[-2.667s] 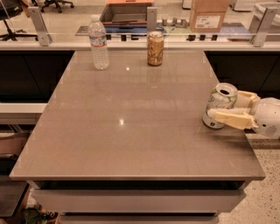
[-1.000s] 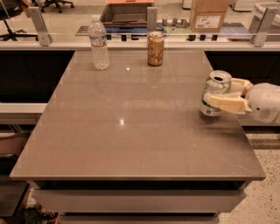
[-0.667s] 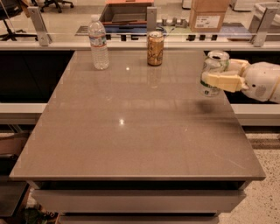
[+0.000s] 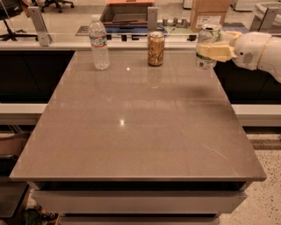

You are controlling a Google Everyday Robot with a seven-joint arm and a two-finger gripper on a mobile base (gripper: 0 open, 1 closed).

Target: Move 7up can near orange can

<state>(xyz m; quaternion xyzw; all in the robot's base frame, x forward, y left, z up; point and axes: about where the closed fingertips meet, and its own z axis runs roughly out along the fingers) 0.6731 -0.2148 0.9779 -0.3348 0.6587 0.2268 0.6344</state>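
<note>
The 7up can, white and green with a silver top, is held upright in the air above the table's far right edge. My gripper is shut on it, reaching in from the right with its cream fingers wrapped around the can's middle. The orange can, orange-brown with pale lettering, stands upright near the table's far edge, about a can's height to the left of the held can.
A clear plastic water bottle stands at the far left of the grey-brown table. Behind the table runs a rail with metal posts. A cardboard box sits beyond it.
My gripper has lifted the 7up can off the table's right side and carried it away toward the far edge, closer to the orange can.
</note>
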